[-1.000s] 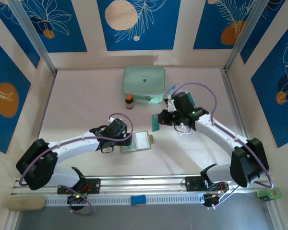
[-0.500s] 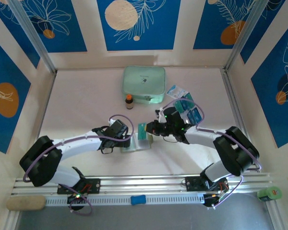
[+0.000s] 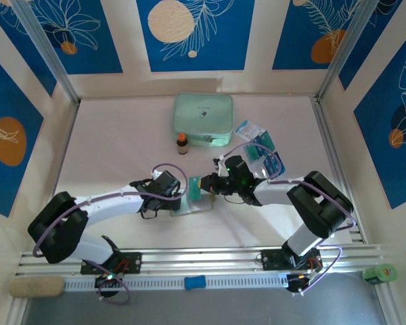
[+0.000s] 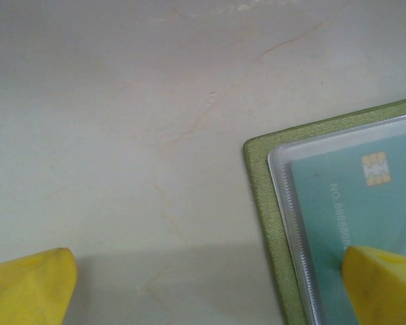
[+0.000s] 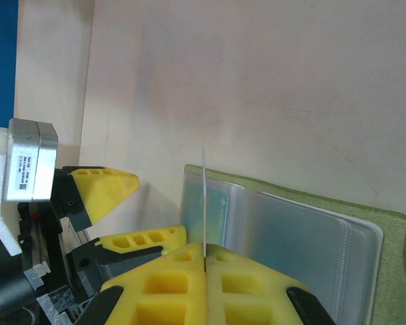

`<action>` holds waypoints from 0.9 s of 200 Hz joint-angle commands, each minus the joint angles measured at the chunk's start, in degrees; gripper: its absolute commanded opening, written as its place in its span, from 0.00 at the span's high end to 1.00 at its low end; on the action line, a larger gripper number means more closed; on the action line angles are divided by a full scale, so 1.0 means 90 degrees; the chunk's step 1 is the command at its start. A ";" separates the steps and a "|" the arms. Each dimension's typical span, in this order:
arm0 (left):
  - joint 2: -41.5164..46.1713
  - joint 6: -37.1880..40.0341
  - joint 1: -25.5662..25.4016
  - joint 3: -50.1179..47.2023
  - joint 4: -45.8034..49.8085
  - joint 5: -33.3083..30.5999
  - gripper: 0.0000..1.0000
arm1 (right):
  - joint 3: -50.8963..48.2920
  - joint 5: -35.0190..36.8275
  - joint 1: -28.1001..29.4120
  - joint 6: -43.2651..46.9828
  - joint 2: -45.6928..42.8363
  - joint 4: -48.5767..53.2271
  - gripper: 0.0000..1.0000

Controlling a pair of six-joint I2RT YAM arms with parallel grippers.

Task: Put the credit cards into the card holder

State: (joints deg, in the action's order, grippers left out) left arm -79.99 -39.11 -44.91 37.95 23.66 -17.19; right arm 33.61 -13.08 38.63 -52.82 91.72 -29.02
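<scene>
The olive-green card holder (image 3: pixel 201 204) lies open on the table, its clear pockets (image 5: pixel 304 237) facing up. One pocket holds a teal card with a chip (image 4: pixel 355 196). My left gripper (image 3: pixel 178 196) is open at the holder's left edge, and one yellow fingertip (image 4: pixel 386 284) rests on the pocket. My right gripper (image 5: pixel 204 261) is shut on a thin teal credit card (image 5: pixel 204 196), seen edge-on and upright over the holder's left page. From above, that card (image 3: pixel 195 187) hangs just above the holder. More blue credit cards (image 3: pixel 267 159) lie behind the right arm.
A mint-green zip case (image 3: pixel 203 119) sits at the back centre, with a small brown bottle (image 3: pixel 182 143) in front of it. A clear packet with blue print (image 3: pixel 249 128) lies right of the case. Metal frame posts flank the table.
My right gripper has carried the teal card leftward, from near the card pile to just over the open holder. The left gripper has stayed open at the holder's edge.
</scene>
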 commanded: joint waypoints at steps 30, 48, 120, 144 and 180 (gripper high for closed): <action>-0.0048 -0.0061 -0.0032 -0.0095 0.0284 -0.0153 0.00 | 0.0013 0.0033 0.0087 -0.0070 0.0325 -0.0293 1.00; -0.0058 -0.0061 -0.0036 -0.0114 0.0264 -0.0153 0.00 | 0.0035 0.0018 0.0107 -0.0087 0.0410 -0.0336 1.00; -0.0097 -0.0097 -0.0040 -0.0250 0.0145 -0.0116 0.00 | 0.0077 -0.0041 0.0161 -0.0161 0.0644 -0.0441 1.00; -0.0126 -0.0104 -0.0033 -0.0238 0.0140 -0.0117 0.00 | 0.0035 -0.0034 0.0133 -0.0175 0.0591 -0.0457 1.00; -0.0131 -0.0101 -0.0039 -0.0262 0.0125 -0.0108 0.00 | -0.0013 0.0042 0.0010 -0.0126 0.0238 -0.0298 1.00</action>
State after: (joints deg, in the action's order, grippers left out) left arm -80.34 -40.03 -44.93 37.19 22.83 -17.21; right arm 33.63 -12.91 39.35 -54.11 96.71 -32.12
